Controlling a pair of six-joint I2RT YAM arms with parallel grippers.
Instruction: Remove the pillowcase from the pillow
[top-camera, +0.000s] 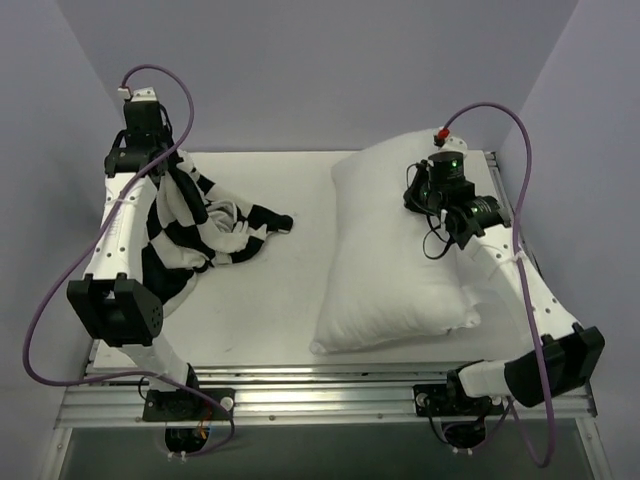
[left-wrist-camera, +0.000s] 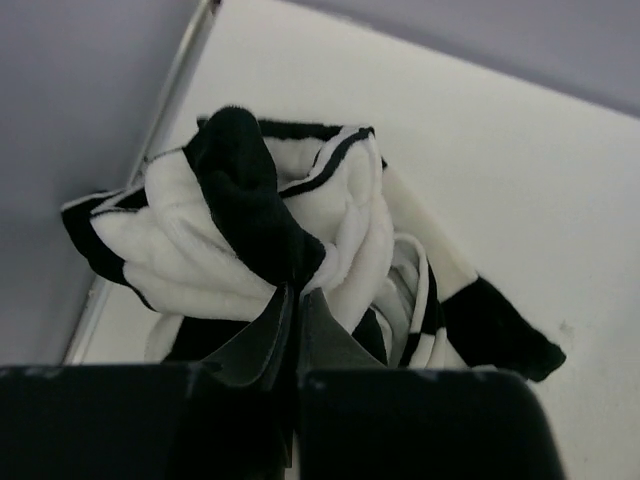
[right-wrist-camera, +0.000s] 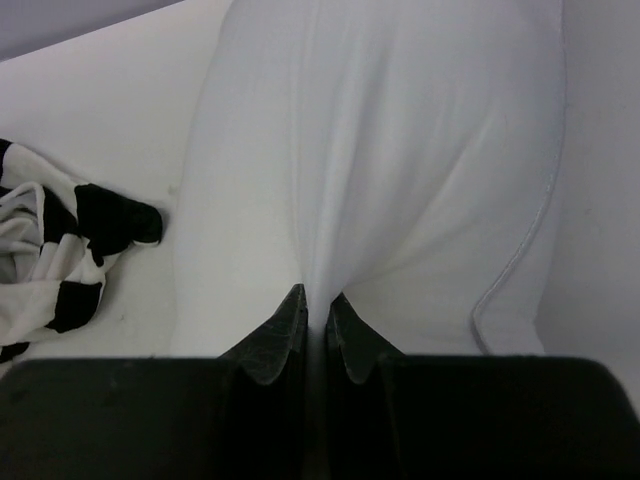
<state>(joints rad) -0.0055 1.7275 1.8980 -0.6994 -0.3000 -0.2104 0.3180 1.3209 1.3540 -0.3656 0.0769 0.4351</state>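
The pillowcase (top-camera: 210, 225) is seen fully off the pillow (top-camera: 395, 260), bunched at the left of the surface (top-camera: 285, 300) and partly held up, a fold being clenched by the left tool (left-wrist-camera: 297, 300). The pillow is laid at the right, apart from it, its white fabric pinched by the right tool (right-wrist-camera: 315, 305)
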